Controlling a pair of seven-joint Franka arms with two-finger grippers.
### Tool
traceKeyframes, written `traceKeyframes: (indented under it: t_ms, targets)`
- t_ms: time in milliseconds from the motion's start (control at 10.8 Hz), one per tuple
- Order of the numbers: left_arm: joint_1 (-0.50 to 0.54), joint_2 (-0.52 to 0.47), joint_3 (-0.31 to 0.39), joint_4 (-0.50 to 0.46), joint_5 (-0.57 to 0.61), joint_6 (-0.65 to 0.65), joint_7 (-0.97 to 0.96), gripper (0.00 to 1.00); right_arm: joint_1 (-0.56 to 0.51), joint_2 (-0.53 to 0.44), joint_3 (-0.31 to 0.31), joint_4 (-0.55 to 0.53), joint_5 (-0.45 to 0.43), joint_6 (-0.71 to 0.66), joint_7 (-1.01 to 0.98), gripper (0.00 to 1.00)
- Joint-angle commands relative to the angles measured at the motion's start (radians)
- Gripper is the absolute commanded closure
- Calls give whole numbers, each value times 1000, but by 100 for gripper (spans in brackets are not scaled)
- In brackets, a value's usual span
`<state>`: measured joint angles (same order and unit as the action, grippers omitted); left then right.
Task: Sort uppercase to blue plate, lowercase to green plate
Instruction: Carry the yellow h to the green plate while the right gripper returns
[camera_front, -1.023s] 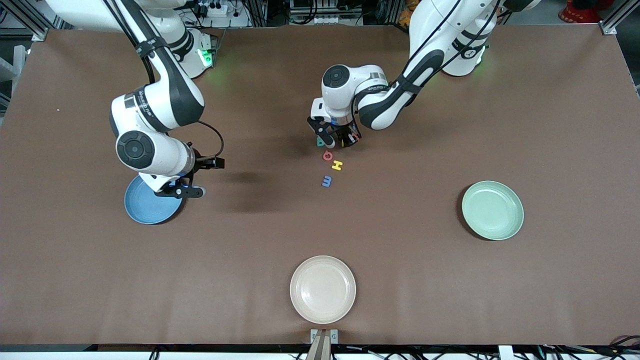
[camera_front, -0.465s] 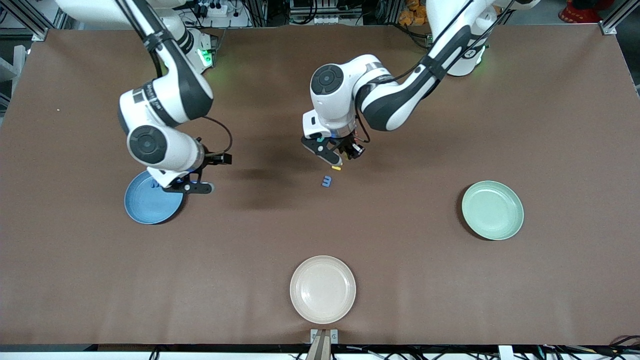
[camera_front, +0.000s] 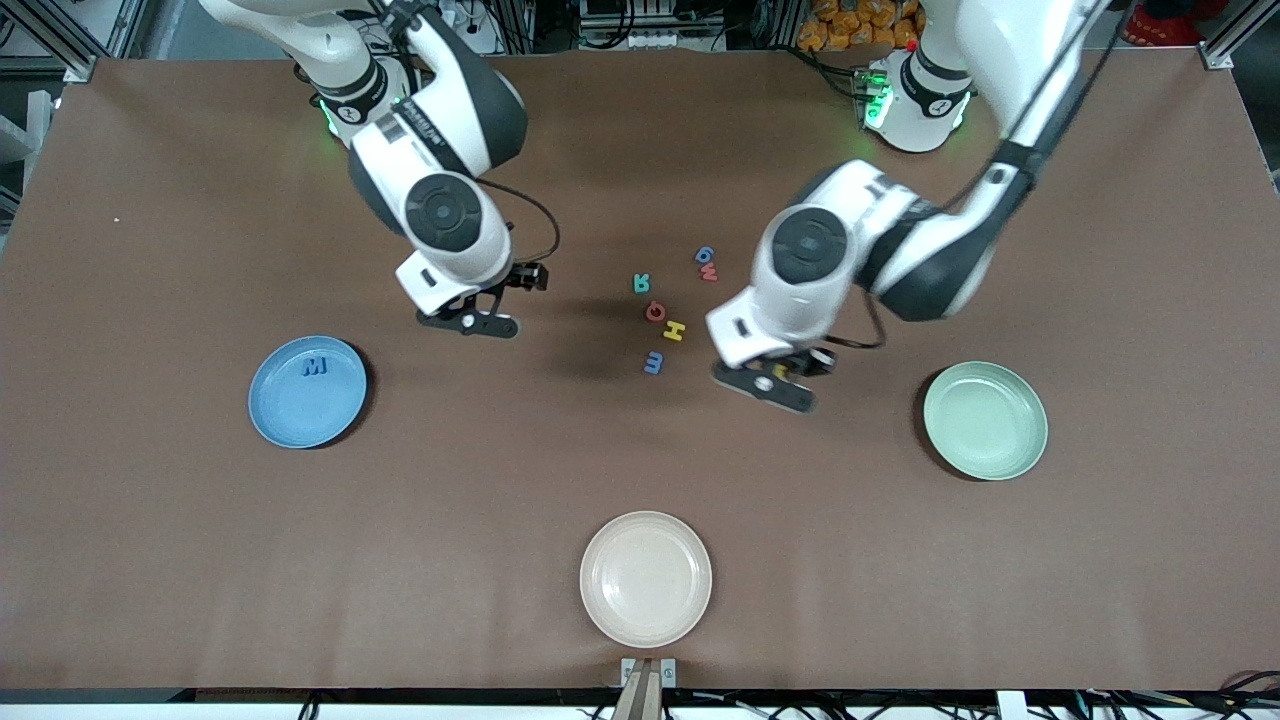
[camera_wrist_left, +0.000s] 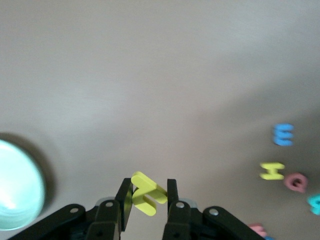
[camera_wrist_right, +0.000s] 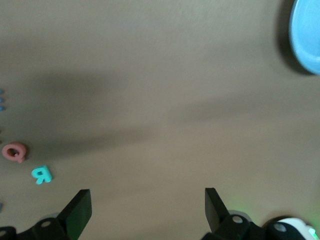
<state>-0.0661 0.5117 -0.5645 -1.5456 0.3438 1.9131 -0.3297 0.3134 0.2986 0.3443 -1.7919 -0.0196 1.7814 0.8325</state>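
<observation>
My left gripper (camera_wrist_left: 147, 194) is shut on a small yellow lowercase letter (camera_wrist_left: 146, 193), over bare table between the letter cluster and the green plate (camera_front: 985, 420). My right gripper (camera_front: 470, 322) hangs open and holds nothing, over bare table between the blue plate (camera_front: 290, 410) and the letters. A blue M (camera_front: 314, 367) lies in the blue plate. On the table lie a teal R (camera_front: 641, 284), red Q (camera_front: 655, 311), yellow H (camera_front: 675, 331), blue m (camera_front: 654, 362), a blue rounded letter (camera_front: 705, 254) and a dark red w (camera_front: 709, 271).
A cream plate (camera_front: 645, 578) sits near the table's front edge, nearer to the front camera than the letters. The green plate holds nothing. The robots' bases stand along the table's back edge.
My left gripper rose from the letter cluster with the yellow letter and swung toward the green plate. My right gripper left the blue plate, where the M now lies, and moved toward the letters.
</observation>
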Motion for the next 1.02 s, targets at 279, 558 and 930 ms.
traceKeyframes:
  t_ms: [279,558,930]
  targets:
    - [172,-47,8,48,-74,-78,64,100,170,73,-5,-30,1,156,284,0]
    - [233,-71,11,42,-65,-140,74,100,213,79,-4,-133,0,362,370,0]
    - [345,-71,12,33,-52,-164,106,100,259,142,-4,-142,-54,478,465,0]
